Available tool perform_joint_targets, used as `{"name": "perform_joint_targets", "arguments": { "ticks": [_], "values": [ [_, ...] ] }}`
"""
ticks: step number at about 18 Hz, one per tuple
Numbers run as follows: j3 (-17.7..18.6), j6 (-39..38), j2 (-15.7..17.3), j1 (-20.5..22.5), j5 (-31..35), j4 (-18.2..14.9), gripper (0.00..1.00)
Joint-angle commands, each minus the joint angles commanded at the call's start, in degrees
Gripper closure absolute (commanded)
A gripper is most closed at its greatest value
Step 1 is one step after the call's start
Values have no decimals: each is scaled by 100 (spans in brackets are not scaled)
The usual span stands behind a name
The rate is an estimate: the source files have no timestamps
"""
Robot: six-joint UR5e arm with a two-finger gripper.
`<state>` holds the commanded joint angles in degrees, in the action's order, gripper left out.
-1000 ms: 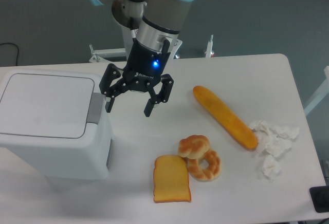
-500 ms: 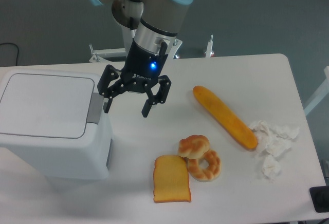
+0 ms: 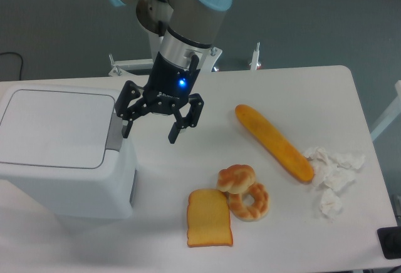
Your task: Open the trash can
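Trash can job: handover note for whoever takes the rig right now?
End effector: open, empty, hanging beside the right edge of the trash can, its left finger close to the grey push tab; whether they touch cannot be told.
Trash can: at the left of the table, lid flat and shut.
Done: the approach to the tab. Nothing pressed or lifted as far as the lid shows.
Left: press the tab, probably with that finger, and get the lid up.
Elsewhere: baguette, toast slice, two twisted rolls and crumpled tissues lie to the right, away from the can.
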<state>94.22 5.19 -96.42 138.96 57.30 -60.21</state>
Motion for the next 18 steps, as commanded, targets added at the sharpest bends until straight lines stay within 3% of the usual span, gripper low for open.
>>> {"name": "perform_joint_targets", "arguments": {
  "ticks": [18],
  "values": [
    [62, 26, -18, -18, 0, 18, 0]
  ]
}}
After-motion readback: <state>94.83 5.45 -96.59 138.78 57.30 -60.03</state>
